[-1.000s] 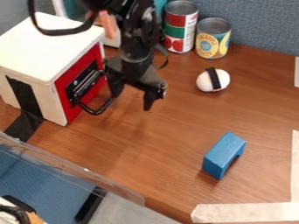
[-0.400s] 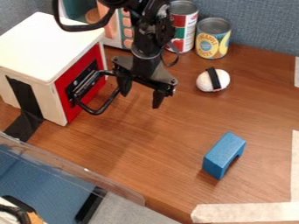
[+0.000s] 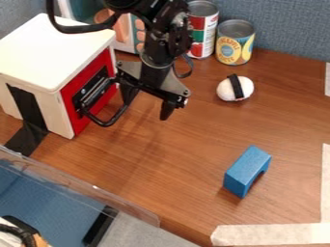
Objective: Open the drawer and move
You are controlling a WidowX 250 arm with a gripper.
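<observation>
Blue fabric panelling (image 3: 290,29) rises behind your brown wooden table (image 3: 193,154), beyond the gripper (image 3: 146,107). You have the gripper hanging above the wood with its two fingers spread apart and bare space between them. Just to its left, as you view it, is the white box (image 3: 55,48) with the red drawer front (image 3: 76,107), which sits flush with the box, so your drawer is shut. The black handle (image 3: 103,123) sticks out from that front towards the gripper, and its looped end meets the nearer finger in your view; you can't tell whether they touch. Black tape (image 3: 27,107) runs down the box's side onto the table, farther left of the gripper. Behind the gripper and to its right, you have a red, green and white can (image 3: 201,36) beside a yellow and blue can (image 3: 234,44). Right of the gripper lies a white rounded piece (image 3: 226,90) with a black band. Nearer you, below and right of the gripper, a blue block (image 3: 242,170) with a hollow in one side rests on the wood. Pale tape (image 3: 270,234) marks the table to the right of that block and nearer you, well apart from the gripper.
</observation>
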